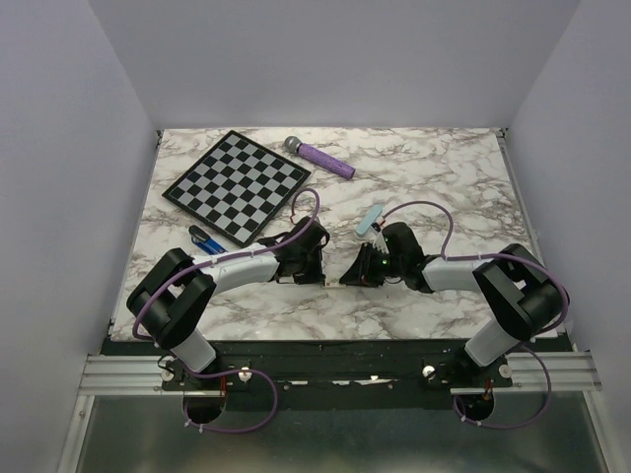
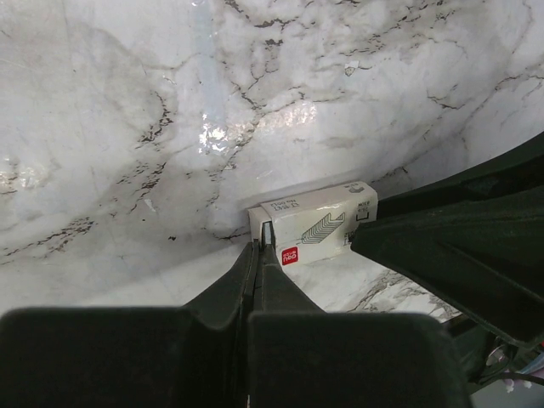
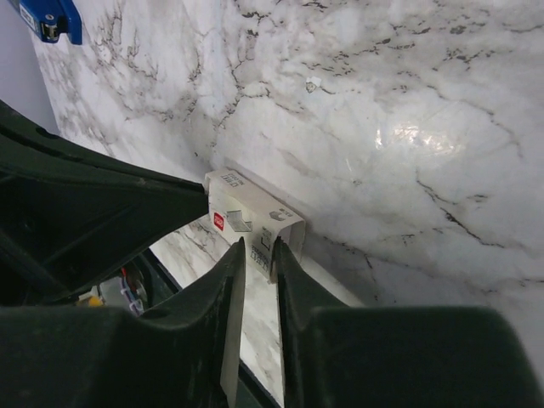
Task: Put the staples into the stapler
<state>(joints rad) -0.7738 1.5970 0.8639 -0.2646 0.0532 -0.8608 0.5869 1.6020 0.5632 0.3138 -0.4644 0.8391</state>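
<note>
A small white staple box [image 2: 319, 221] with a red logo lies on the marble between my two grippers; the staples themselves do not show. My left gripper [image 2: 257, 245] is shut, its tips pinched on the box's near end flap. In the right wrist view the box [image 3: 246, 208] has an open end, and my right gripper [image 3: 257, 245] stands narrowly open with its tips at the lower edge of that end. The dark blue stapler [image 1: 204, 239] lies behind the left arm, beside the chessboard, and shows again in the right wrist view's top left corner [image 3: 51, 19].
A black-and-white chessboard [image 1: 237, 185] sits at the back left. A purple microphone [image 1: 320, 158] lies to the right of it, and a pale blue flat bar [image 1: 371, 219] rests just behind the right gripper [image 1: 360, 268]. The left gripper [image 1: 314, 262] is very close to the right one.
</note>
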